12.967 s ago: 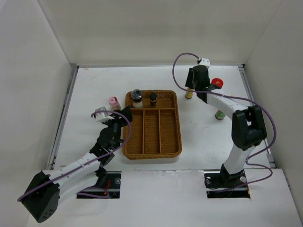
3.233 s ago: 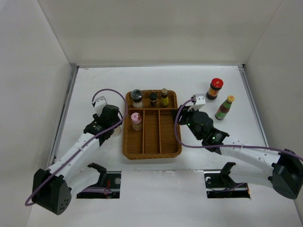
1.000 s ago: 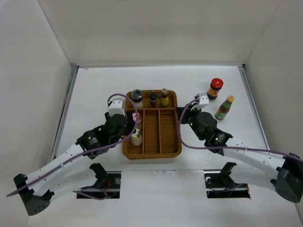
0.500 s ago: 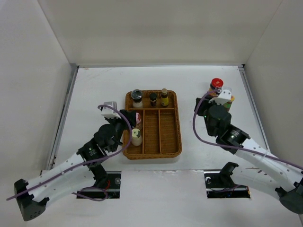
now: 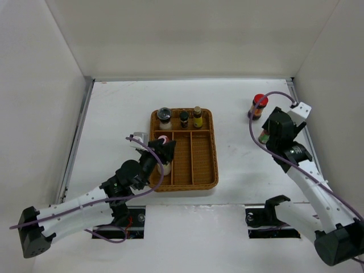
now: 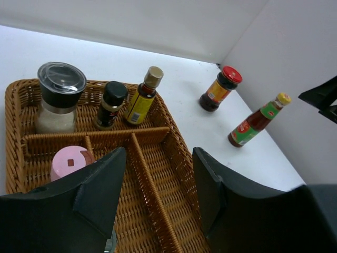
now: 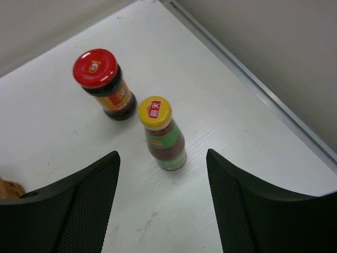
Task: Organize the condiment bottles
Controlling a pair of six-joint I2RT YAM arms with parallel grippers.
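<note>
Hovering my right fingers [image 7: 87, 211], spread wide, above the yellow-capped bottle [image 7: 165, 141] standing on the surface [image 7: 226, 121] beside the red-lidded jar [image 7: 105, 87]; I am judging lowering and pinching its neck is coming next.

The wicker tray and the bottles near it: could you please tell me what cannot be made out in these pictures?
Pale-capped bottle: top view, mostly under the left claw.
Green-red bottle: top view, mostly behind the right claw.
Pink-capped bottle: left wrist view, a finger hides its body.
Wicker tray: left wrist view, near end cut off by the bottom edge.
</note>
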